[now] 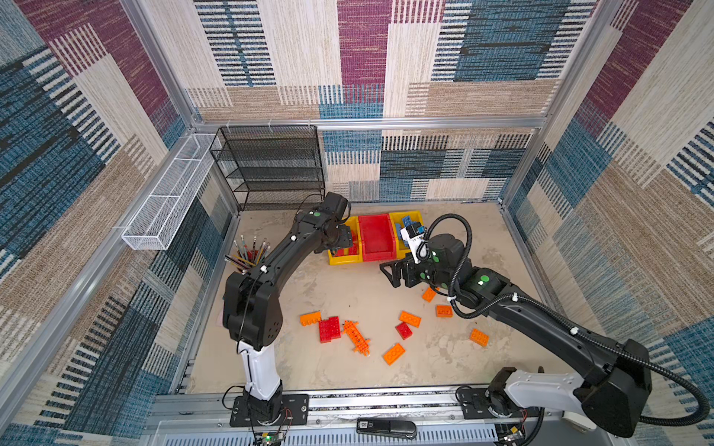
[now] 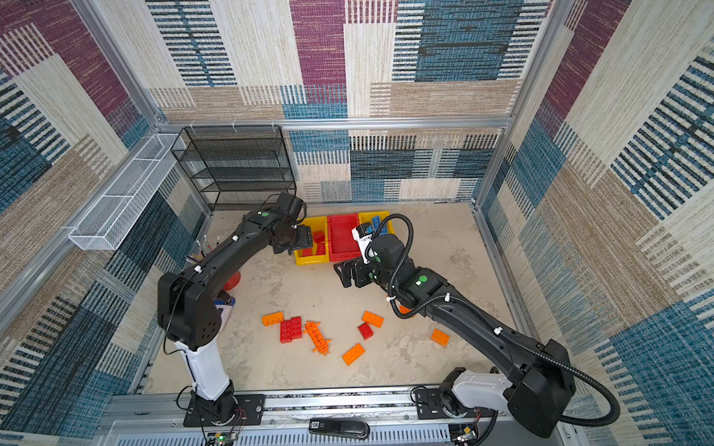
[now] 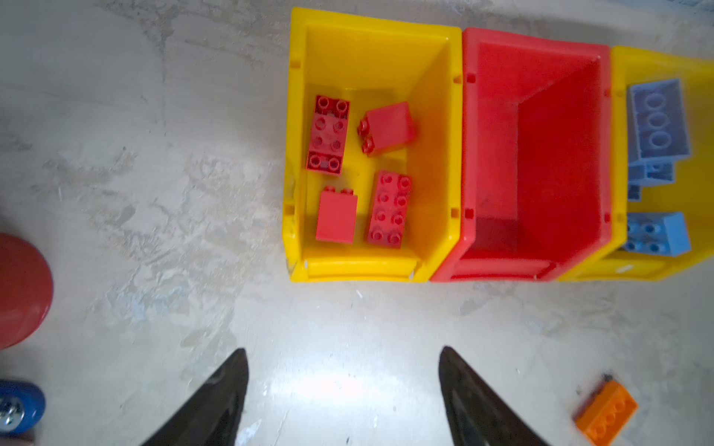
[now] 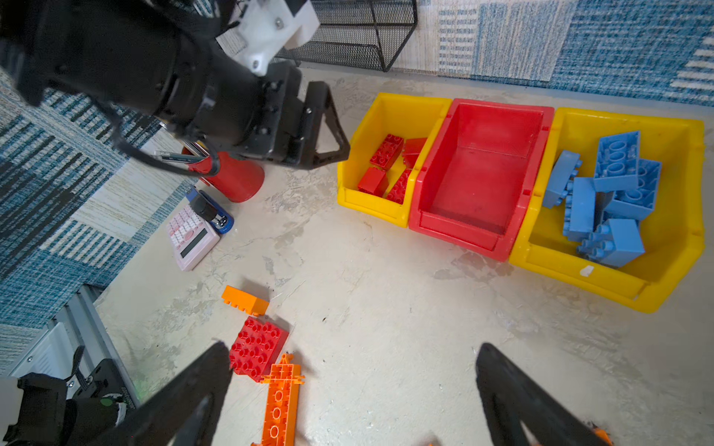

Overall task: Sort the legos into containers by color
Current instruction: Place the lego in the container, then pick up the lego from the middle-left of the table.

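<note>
Three joined containers stand at the back: a yellow bin (image 3: pixel 295 154) with several red legos (image 3: pixel 328 135), an empty red bin (image 3: pixel 498 135), and a yellow bin (image 4: pixel 680 185) with several blue legos (image 4: pixel 614 162). My left gripper (image 3: pixel 343 350) is open and empty. In both top views it hangs over the left yellow bin (image 1: pixel 344 260). The right gripper (image 4: pixel 353 345) is open and empty, in front of the red bin (image 1: pixel 376 235). Loose on the table lie orange bricks (image 1: pixel 410 319), a red block (image 1: pixel 329 329), a small red brick (image 1: pixel 403 331) and the orange holed plate (image 1: pixel 357 336).
A red pencil cup (image 4: pixel 232 177), a blue stapler (image 4: pixel 210 212) and a pink calculator (image 4: pixel 191 235) sit by the left wall. A black mesh shelf (image 1: pixel 270 166) stands at the back left, and a white wire basket (image 1: pixel 170 193) hangs on the left wall.
</note>
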`<move>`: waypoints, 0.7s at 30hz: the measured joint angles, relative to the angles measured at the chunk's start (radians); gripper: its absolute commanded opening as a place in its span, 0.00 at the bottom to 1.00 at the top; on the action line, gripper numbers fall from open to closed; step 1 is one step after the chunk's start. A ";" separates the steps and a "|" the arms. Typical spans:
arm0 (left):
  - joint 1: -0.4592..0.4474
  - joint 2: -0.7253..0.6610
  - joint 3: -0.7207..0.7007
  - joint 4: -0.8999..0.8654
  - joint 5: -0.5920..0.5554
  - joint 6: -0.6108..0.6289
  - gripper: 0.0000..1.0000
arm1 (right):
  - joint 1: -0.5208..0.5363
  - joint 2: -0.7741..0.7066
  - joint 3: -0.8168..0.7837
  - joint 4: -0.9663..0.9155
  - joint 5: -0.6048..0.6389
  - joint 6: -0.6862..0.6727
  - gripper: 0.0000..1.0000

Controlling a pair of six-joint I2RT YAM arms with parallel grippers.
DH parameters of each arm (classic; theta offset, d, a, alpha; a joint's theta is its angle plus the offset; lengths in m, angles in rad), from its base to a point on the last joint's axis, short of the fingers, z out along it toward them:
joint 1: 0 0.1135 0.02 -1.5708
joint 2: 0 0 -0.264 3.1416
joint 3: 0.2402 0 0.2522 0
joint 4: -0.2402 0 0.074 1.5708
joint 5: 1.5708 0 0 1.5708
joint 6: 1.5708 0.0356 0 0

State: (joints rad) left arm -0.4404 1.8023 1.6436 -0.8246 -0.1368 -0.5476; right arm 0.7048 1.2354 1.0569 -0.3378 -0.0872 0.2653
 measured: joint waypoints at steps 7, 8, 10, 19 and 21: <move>-0.080 -0.300 -0.346 0.037 -0.043 -0.059 0.77 | 0.003 -0.011 -0.031 0.003 -0.048 0.022 0.99; -0.096 -0.341 -0.392 0.040 -0.046 -0.067 0.77 | 0.005 -0.011 -0.037 0.003 -0.054 0.023 0.99; -0.133 -0.429 -0.488 0.043 -0.059 -0.095 0.77 | 0.011 -0.014 -0.047 0.004 -0.062 0.029 0.99; -0.305 -0.660 -0.787 0.023 -0.085 -0.293 0.74 | 0.033 -0.054 -0.074 0.003 -0.070 0.057 0.99; -0.327 -0.675 -0.835 0.021 -0.090 -0.325 0.73 | 0.036 -0.061 -0.076 0.003 -0.070 0.063 0.99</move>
State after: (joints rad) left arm -0.7677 1.1271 0.8085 -0.8036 -0.2264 -0.8722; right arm 0.7406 1.1744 0.9810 -0.3347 -0.1570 0.3279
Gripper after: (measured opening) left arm 0.736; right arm 0.994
